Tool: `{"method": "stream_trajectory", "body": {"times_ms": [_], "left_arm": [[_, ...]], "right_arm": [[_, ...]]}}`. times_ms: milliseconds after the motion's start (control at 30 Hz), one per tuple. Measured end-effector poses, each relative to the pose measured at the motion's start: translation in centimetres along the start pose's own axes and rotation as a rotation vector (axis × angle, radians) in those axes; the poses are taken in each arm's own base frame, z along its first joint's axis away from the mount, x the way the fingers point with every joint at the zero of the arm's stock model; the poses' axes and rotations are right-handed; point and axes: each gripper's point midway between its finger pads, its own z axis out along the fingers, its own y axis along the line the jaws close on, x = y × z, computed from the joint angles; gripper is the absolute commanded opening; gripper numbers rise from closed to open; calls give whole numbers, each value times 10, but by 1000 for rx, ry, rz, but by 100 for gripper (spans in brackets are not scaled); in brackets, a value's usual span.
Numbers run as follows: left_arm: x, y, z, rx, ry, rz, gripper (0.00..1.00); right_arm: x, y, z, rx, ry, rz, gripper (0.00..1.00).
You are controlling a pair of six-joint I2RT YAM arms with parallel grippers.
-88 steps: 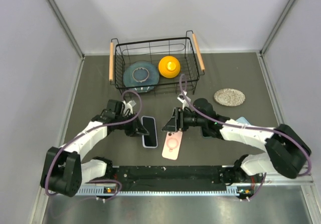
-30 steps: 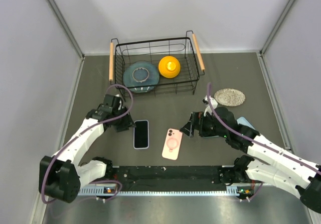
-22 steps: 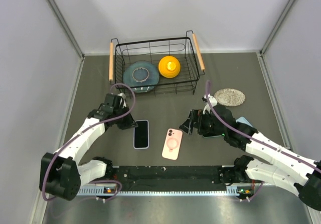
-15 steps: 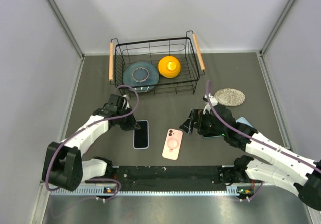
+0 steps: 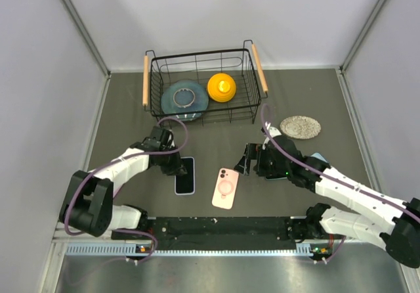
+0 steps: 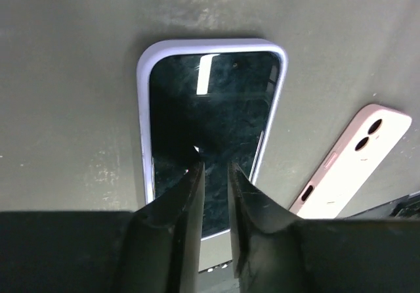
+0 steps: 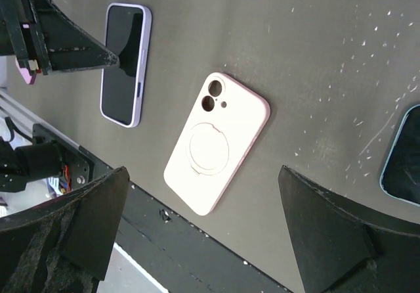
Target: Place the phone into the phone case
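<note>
A black-screened phone with a lavender rim (image 5: 185, 177) lies screen up on the dark table; it also shows in the left wrist view (image 6: 216, 102) and the right wrist view (image 7: 125, 63). A pink phone case (image 5: 225, 188) lies back up to its right, camera holes and ring showing (image 7: 216, 142). My left gripper (image 5: 177, 166) is shut with only a thin gap, its tips (image 6: 213, 169) low over the phone's screen. My right gripper (image 5: 247, 161) is wide open and empty, above and right of the pink case (image 7: 203, 175).
A wire basket (image 5: 200, 52) at the back holds a blue plate (image 5: 184, 99) and an orange object (image 5: 221, 87). A speckled oval dish (image 5: 300, 127) lies at the right. A light blue phone-like object (image 5: 316, 157) peeks from under my right arm.
The lavender-rimmed phone has shifted a little left since the oldest frame. My left gripper has moved down over the phone's far end. My right gripper drew back right, then edged left.
</note>
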Motion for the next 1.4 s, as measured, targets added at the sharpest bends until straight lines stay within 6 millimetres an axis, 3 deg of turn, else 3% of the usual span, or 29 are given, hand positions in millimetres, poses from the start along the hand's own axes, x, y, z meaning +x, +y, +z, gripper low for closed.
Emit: {"method": "stream_trajectory", "body": {"times_ms": [100,167,200,367,567,700,900,1100,1167,1400], "left_arm": [[-7,-8,-5,-28,-29,45,62],[-14,-21,-10,-31,-64,90,86],[-17,-27,-12,-32,-82,110,89],[-16,-56,-18,-53,-147,231,88],[2,-94,-12,-105,-162,376,88],[26,-114,5,-137,-112,465,91],[66,-141,41,-217,-20,618,98],[96,-147,54,-251,19,686,99],[98,-144,55,-263,26,688,99],[97,-139,56,-293,17,680,84]], "right_arm": [[-5,2,-4,3,-10,-20,97],[-10,0,-8,20,-27,-32,98],[-11,-1,-10,28,-37,-38,98],[-10,-8,-21,50,-43,-59,98],[-16,-6,-47,29,-111,-56,97],[-29,0,-70,-19,-217,-23,96],[-28,-12,-92,-43,-323,50,96],[-19,-30,-99,18,-320,73,96],[-18,-33,-99,30,-320,74,96],[-16,-39,-99,52,-320,83,96]]}}
